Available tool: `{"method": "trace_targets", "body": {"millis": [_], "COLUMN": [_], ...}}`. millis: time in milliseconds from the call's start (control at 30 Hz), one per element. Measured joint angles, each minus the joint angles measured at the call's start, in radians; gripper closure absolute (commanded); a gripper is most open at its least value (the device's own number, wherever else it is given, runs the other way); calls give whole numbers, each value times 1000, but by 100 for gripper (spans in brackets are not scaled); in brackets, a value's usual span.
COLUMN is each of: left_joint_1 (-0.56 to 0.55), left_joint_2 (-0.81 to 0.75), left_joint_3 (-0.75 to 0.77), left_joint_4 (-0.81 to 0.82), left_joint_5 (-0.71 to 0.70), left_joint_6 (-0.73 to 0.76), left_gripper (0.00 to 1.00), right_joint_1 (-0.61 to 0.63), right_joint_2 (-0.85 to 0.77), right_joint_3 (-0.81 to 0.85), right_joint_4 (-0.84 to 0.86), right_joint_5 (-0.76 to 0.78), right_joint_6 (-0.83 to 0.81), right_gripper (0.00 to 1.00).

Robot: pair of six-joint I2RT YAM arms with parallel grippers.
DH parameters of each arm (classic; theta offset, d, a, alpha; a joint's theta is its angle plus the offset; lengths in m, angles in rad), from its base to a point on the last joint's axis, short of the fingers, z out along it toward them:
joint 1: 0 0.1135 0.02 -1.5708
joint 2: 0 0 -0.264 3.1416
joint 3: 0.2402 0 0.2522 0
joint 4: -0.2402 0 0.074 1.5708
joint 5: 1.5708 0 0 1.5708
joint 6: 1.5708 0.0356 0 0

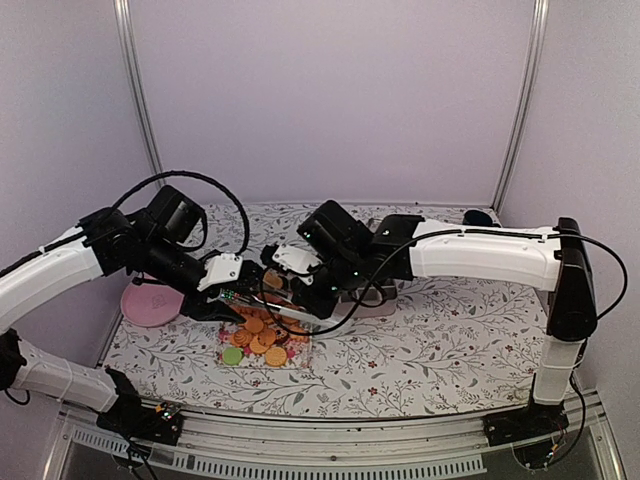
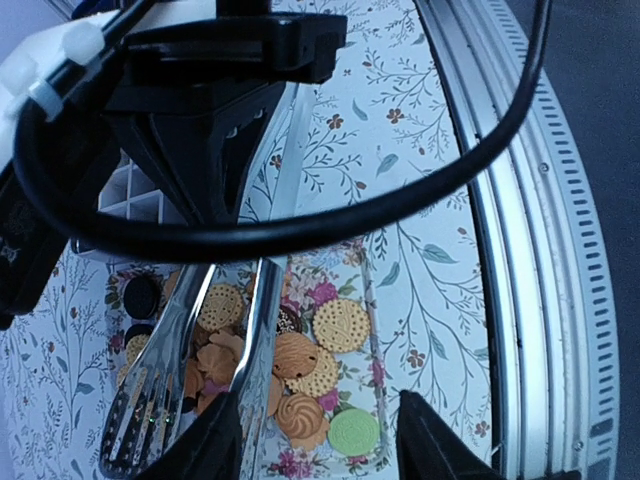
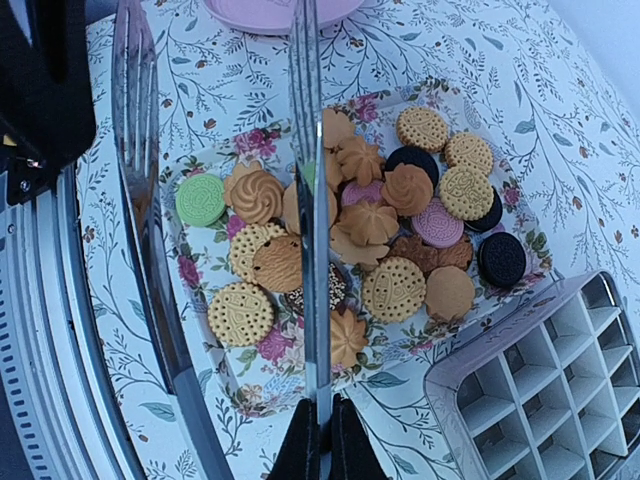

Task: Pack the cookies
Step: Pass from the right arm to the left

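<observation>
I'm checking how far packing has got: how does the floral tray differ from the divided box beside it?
The floral tray is one shallow open dish with a rose print; the divided box is plain and pale, split into a grid of small cells. The tray holds a loose heap of cookies; the box's visible cells hold none. Both lie flat on the flowered tablecloth, side by side.

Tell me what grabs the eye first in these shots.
A heap of cookies, mostly tan with a few green, pink and black, fills a floral tray toward the table's near edge. Shiny metal tongs, pinched in the right gripper, hang right over them. A white gridded box sits beside the tray.
</observation>
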Motion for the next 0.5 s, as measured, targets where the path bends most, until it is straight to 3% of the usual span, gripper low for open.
{"method": "trace_targets", "body": {"millis": [133, 500], "left_joint_1": [-31, -48], "left_joint_2": [-60, -98], "left_joint_3": [-67, -112], "left_joint_4": [51, 143], "left_joint_5": [-65, -217], "left_joint_6": [-1, -10], "left_gripper": [56, 51], "right_joint_1": [6, 32], "right_joint_2": [13, 20], "right_joint_3": [8, 8], "right_joint_4": [-16, -64], "right_joint_5": [6, 47], "right_joint_6": [0, -12], "right_gripper": [100, 100]}}
